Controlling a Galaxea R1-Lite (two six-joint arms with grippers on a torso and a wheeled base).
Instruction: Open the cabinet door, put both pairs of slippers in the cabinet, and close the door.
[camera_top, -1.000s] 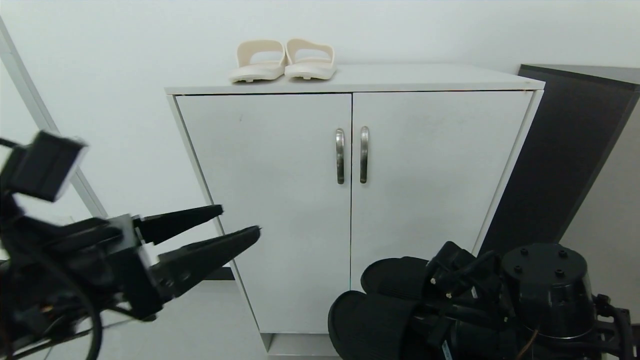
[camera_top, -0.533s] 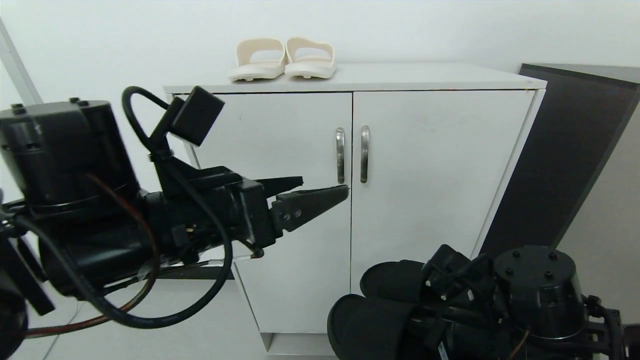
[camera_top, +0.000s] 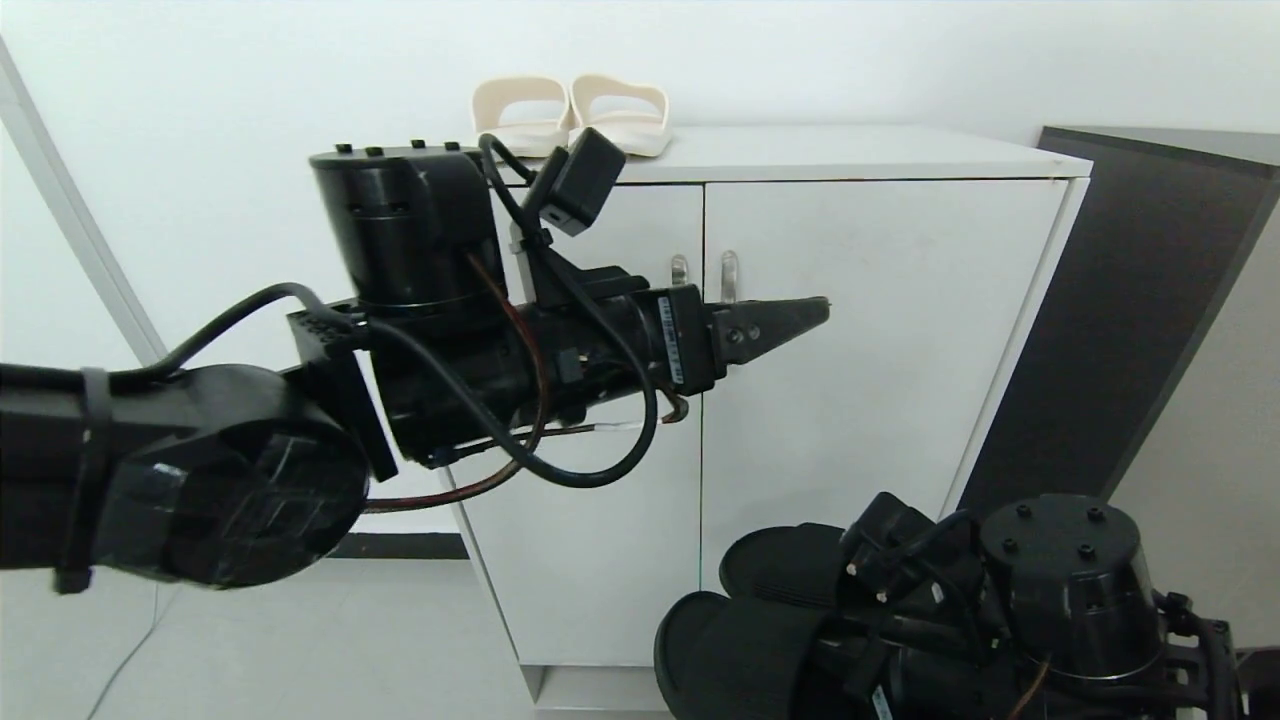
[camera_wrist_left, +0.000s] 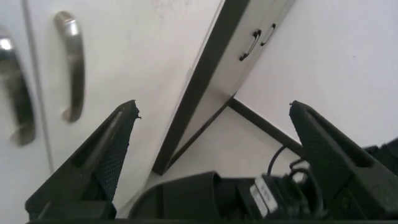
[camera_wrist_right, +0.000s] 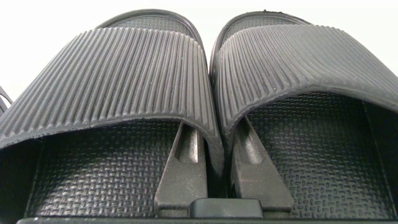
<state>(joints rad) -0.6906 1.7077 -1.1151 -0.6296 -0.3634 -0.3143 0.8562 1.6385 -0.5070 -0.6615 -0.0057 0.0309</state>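
The white cabinet (camera_top: 860, 330) has both doors shut, with two metal handles (camera_top: 728, 272) at the centre seam. A beige pair of slippers (camera_top: 570, 108) rests on its top at the left. My left gripper (camera_top: 808, 312) hovers open just in front of the right door, beside the handles (camera_wrist_left: 71, 68); its fingers (camera_wrist_left: 106, 155) are spread wide with nothing between them. The black pair of slippers (camera_top: 760, 610) hangs low in front of the cabinet's base. My right gripper (camera_wrist_right: 214, 134) is shut on the black slippers (camera_wrist_right: 124, 81), pinching their inner walls together.
A dark panel (camera_top: 1130, 300) stands against the cabinet's right side. A white wall runs behind, and a slanted grey bar (camera_top: 70, 210) leans at the left. Grey floor (camera_top: 330, 640) lies open left of the cabinet.
My left arm has risen from the lower left and swung right, bringing its gripper up in front of the handles. The right arm with the black slippers has barely moved.
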